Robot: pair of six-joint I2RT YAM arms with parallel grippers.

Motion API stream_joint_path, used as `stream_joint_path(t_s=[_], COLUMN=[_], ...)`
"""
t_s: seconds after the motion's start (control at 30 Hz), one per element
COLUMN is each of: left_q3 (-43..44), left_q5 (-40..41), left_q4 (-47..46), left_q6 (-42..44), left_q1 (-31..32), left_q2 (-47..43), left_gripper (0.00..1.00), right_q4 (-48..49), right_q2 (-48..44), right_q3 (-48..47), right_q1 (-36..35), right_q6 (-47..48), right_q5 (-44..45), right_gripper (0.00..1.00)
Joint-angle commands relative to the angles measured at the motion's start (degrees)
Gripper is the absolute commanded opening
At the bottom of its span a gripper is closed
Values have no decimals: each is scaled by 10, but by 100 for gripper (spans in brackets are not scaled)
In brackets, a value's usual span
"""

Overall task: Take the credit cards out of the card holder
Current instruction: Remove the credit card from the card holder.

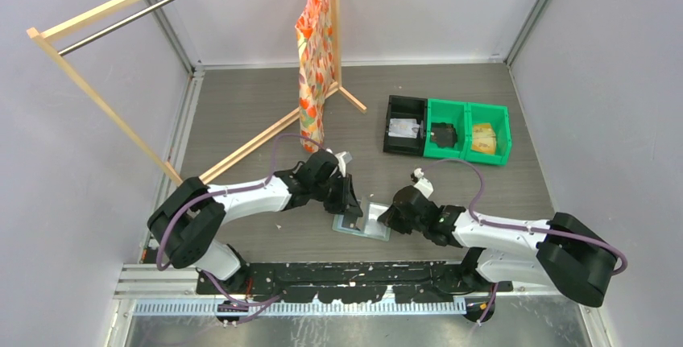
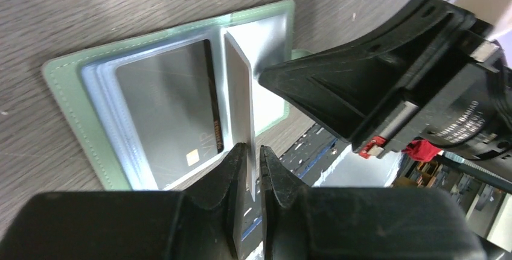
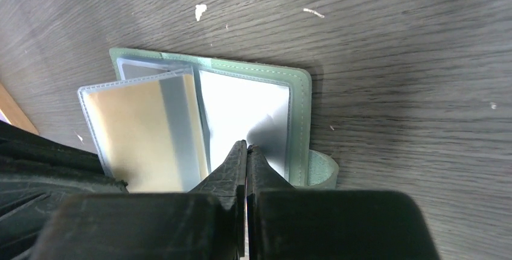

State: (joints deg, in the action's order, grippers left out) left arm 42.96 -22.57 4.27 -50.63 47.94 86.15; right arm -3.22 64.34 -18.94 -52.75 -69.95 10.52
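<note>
The sage-green card holder (image 1: 361,225) lies open on the dark table between my two grippers. In the left wrist view a silver credit card (image 2: 163,109) sits in its left clear pocket, inside the green border (image 2: 66,97). One clear sleeve (image 2: 240,103) stands up on edge and runs between the fingertips of my left gripper (image 2: 252,150). Those jaws stand slightly apart, with a thin gap beside the sleeve. My right gripper (image 3: 247,145) is shut, its tips down on the holder's pale right-hand pocket (image 3: 241,109). Beside it, a raised sleeve holds a gold-toned card (image 3: 139,133).
The holder's snap tab (image 3: 320,169) curls out at its right edge. A black bin (image 1: 404,124) and two joined green bins (image 1: 467,130) stand at the back right. A wooden rack with an orange patterned cloth (image 1: 314,57) stands behind the left arm.
</note>
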Motion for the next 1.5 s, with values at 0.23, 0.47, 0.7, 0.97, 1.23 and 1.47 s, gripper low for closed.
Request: stream_joint_path(t_s=[0.23,0.47,0.7,0.97,1.23,1.47], left_q3=[-16,-7,2,33,34,34], left_q5=[-71,-84,-73,-9,4,12], left_q4=[-157,-179,-165,-46,-22,-20], left_q6=[-49,-53,-46,1,-7,-2], left_q1=[13,18,18,18,17,17], left_q2=[22,66,71,63,63,76], left_gripper=[19,19,18,18,17,18], right_q4=[-11,-68,-129,-160,-156,-89], right_q2=[39,-5,-82,-136,-124,-88], right_q3=[11,12,13,-9,-72,-62], right_q1=[3,5,7,8,8,7], right_q6=[-25,-27,-6,28,87,79], right_q5=[32,59,78,87,62,32], right_gripper=[1,1,1,1,3,11])
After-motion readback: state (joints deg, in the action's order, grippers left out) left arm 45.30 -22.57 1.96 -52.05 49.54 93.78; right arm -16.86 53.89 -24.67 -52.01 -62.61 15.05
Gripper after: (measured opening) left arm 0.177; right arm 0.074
